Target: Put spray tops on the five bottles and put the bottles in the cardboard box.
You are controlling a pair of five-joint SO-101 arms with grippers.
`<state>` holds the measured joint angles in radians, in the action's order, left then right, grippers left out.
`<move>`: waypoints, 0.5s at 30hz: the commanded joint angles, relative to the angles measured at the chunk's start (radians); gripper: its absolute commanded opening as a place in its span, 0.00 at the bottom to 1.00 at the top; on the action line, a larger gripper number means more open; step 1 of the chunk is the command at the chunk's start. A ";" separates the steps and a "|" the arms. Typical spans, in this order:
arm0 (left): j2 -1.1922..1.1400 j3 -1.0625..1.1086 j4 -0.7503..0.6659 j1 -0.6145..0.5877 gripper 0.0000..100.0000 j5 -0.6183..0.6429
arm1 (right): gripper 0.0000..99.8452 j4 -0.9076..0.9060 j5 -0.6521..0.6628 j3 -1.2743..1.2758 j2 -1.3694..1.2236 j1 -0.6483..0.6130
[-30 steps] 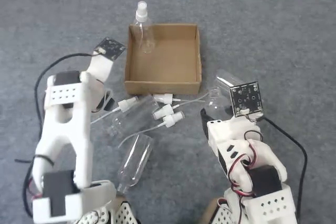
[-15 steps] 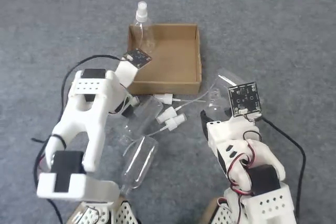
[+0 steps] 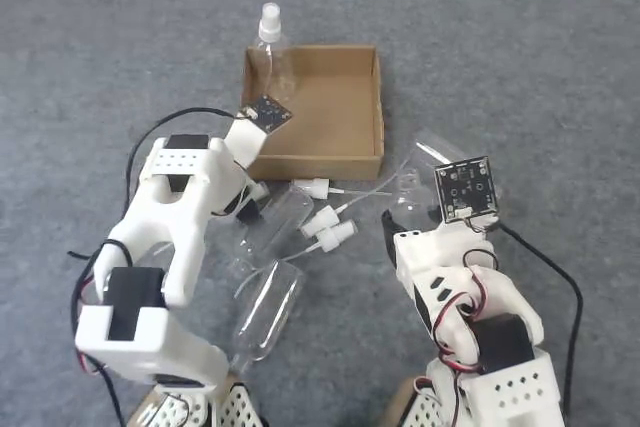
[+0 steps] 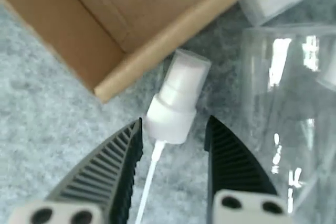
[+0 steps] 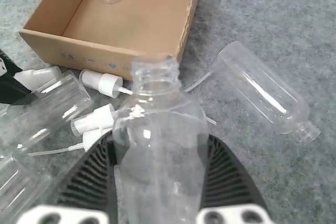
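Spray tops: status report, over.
Left gripper open, straddling a spray top beside the cardboard box. Right gripper shut on an uncapped bottle. Loose bottle close alongside.

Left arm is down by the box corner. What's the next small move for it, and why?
Probably close the left gripper. Its jaws stand open on either side of a spray top that lies beside the corner of the cardboard box, with the top's collar between them. The right gripper holds an uncapped bottle, which looks ready to take a top.

The spray top (image 4: 176, 102) lies hemmed between the cardboard box (image 4: 173, 40) wall and a lying bottle (image 4: 283, 93).
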<state>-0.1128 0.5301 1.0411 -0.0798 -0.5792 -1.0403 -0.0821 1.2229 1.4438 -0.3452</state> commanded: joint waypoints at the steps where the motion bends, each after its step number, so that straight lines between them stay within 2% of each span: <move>1: 0.011 -0.044 -0.020 0.006 0.13 -0.006 | 0.01 0.010 0.018 -0.018 0.022 0.016; 10: 0.021 0.018 -0.014 0.006 0.13 -0.009 | 0.01 0.010 0.018 -0.018 0.022 0.016; 15: 0.021 0.010 0.071 0.006 0.13 -0.043 | 0.01 0.010 0.018 -0.018 0.022 0.016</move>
<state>-0.1128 0.5547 1.0656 -0.0798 -0.5976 -1.0403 -0.0821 1.2229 1.4438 -0.3452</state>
